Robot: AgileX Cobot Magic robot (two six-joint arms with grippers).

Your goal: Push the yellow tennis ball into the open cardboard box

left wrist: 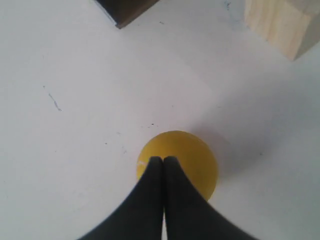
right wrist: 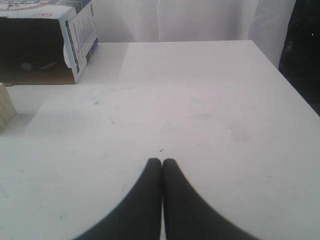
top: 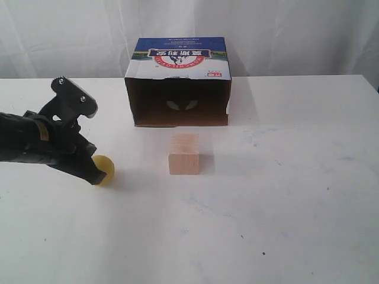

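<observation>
Counter (top: 296, 207) room first: in the exterior view the white surface is bare across the whole right half and along the near side, and its far edge runs just behind the open cardboard box (top: 177, 59), under a white curtain (top: 284, 29).

The box sits at the back, near the middle, its dark mouth facing the camera and its blue, white and red printed panel on top. A pale wooden cube (top: 184, 154) stands in front of that mouth, apart from it, with a strip of bare counter between the two.

The yellow tennis ball (top: 108, 168) lies on the counter's left part, well apart from the box and to the left of the cube. My left end effector (left wrist: 163, 161) has its two black fingers pressed together, gripping nothing, and their tips sit against the ball's side that faces away from the box (the wrist view shows them overlapping its yellow fuzz). Between the ball and the box's left front corner I see only bare counter; the cube stands off to the right.

My right end effector (right wrist: 162, 162) is likewise pressed together and empty, above bare counter, with the counter's side edge and the darkness beyond it in view.
</observation>
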